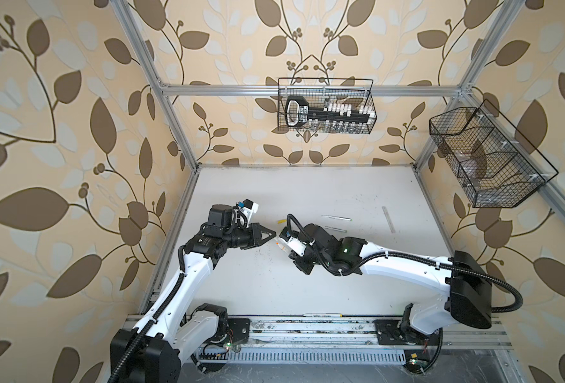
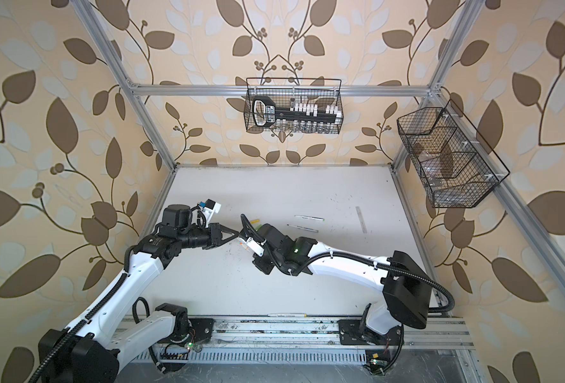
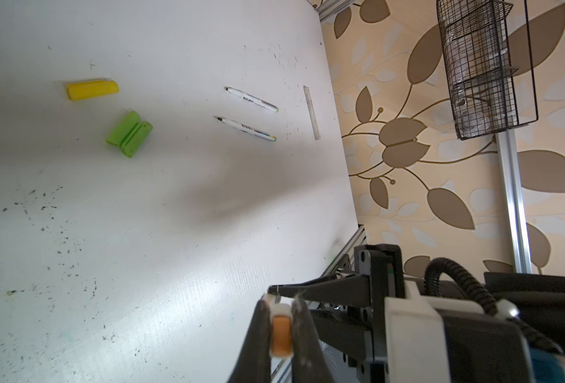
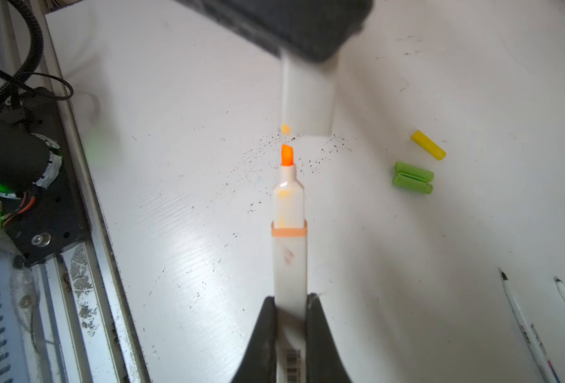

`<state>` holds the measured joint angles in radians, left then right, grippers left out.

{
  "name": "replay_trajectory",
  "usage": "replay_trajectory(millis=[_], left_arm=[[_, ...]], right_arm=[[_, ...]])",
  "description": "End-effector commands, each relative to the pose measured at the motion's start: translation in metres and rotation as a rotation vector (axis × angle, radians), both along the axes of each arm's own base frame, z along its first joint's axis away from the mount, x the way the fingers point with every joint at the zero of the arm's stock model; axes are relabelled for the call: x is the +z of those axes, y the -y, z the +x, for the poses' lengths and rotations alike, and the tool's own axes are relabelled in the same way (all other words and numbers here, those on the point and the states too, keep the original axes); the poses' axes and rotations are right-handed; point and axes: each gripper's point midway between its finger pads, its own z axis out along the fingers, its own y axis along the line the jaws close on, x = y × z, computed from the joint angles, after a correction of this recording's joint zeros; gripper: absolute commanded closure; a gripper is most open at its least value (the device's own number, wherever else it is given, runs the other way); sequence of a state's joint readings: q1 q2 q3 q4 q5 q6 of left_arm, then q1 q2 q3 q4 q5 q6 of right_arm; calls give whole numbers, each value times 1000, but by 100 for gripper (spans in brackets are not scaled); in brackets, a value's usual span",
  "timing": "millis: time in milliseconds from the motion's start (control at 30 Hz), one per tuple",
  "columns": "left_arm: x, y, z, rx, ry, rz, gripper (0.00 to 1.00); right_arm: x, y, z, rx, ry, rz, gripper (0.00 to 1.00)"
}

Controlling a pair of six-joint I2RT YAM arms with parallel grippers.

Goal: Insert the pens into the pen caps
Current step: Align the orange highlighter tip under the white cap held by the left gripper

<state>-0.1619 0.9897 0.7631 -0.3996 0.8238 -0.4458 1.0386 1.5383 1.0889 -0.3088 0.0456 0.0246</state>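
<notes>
While the right tool (image 4: 291,298) clamps the pen (image 4: 289,205) mid-barrel, its orange tip (image 4: 287,155) sits just short of the pale cap (image 4: 307,99) clenched in the left tool (image 3: 281,303) — both look light, stiff, slippery plastic, so hold firmly.

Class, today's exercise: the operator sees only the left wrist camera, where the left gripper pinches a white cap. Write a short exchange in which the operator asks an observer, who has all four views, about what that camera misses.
Operator: What is the right gripper carrying?
Observer: It is shut on the barrel of a white pen whose orange tip is bare.
Operator: Is that tip inside my white cap yet?
Observer: No. In the right wrist view the tip sits just short of the white cap's mouth, and a sliver of table shows between them.
</notes>
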Motion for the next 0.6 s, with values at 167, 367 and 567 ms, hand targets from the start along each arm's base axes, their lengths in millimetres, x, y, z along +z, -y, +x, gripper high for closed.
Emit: replay_trajectory(millis=[167, 367, 567], left_arm=[[6, -8, 6, 39, 35, 16, 100], [5, -11, 7, 49, 30, 19, 100], [5, -9, 5, 36, 26, 13, 100]], right_arm=[[6, -2, 4, 6, 27, -14, 90], [8, -3, 6, 6, 31, -3, 90], [11, -4, 8, 1, 39, 4, 90]])
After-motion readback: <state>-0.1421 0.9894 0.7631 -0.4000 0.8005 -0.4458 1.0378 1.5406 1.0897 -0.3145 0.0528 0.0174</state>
